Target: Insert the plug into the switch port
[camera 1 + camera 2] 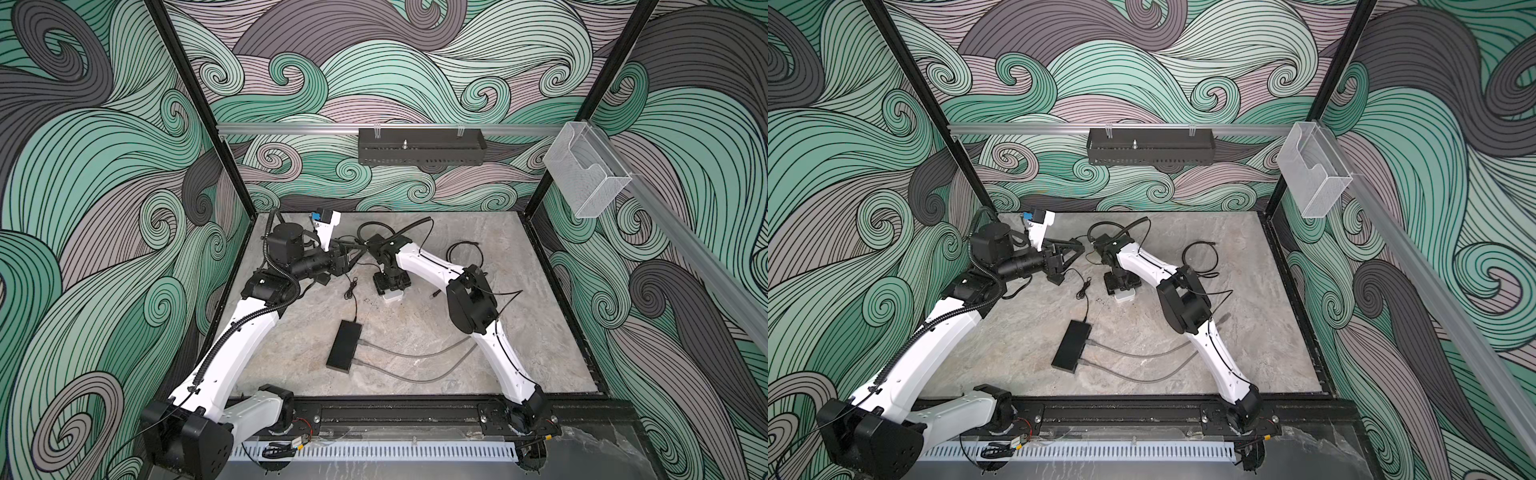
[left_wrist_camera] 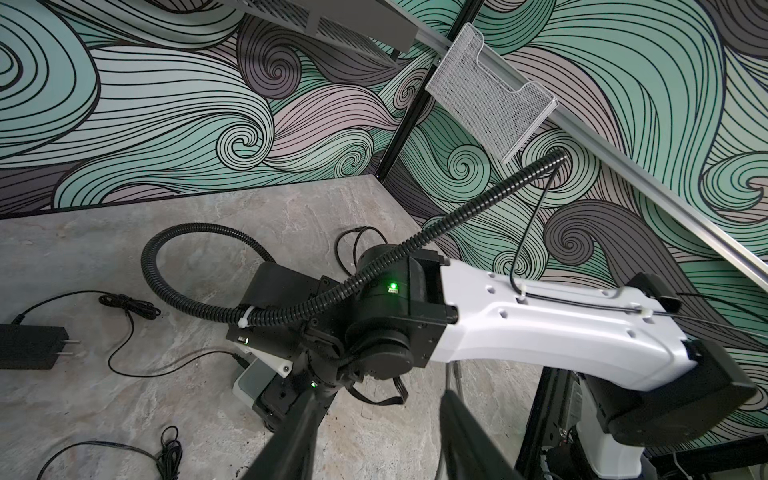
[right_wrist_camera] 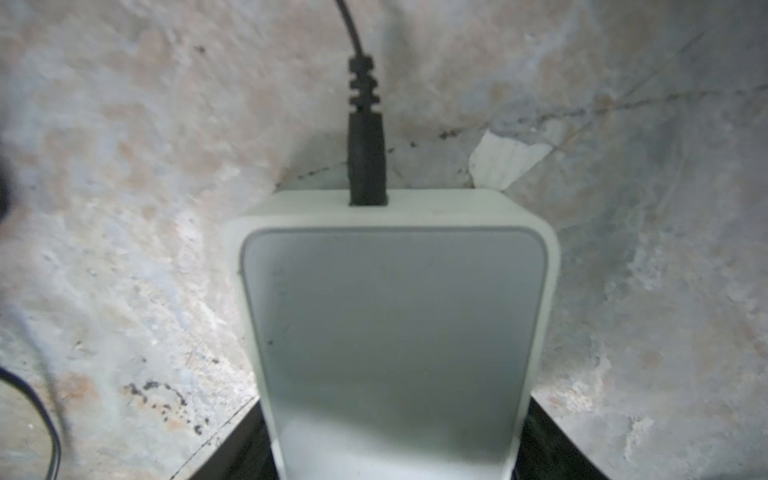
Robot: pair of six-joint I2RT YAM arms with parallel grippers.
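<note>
In a top view, your right gripper [image 1: 390, 286] is sitting over the white switch [image 1: 393, 296] on the table [image 1: 419, 328]. Left wrist view: your left gripper [image 2: 380, 401] is gaping, empty. Right wrist view: the plug [image 3: 367, 166] is sitting in the switch, with the right jaws flanking it; you cannot tell whether they are clamping.

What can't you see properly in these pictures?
White box: in both top views, mostly hidden under the right gripper.
Plug: blurred in the right wrist view; how deep it sits is unclear.
Right gripper's grip: fingers cut off by that view's edge.
Black adapter: cut off by the left wrist view's edge.
</note>
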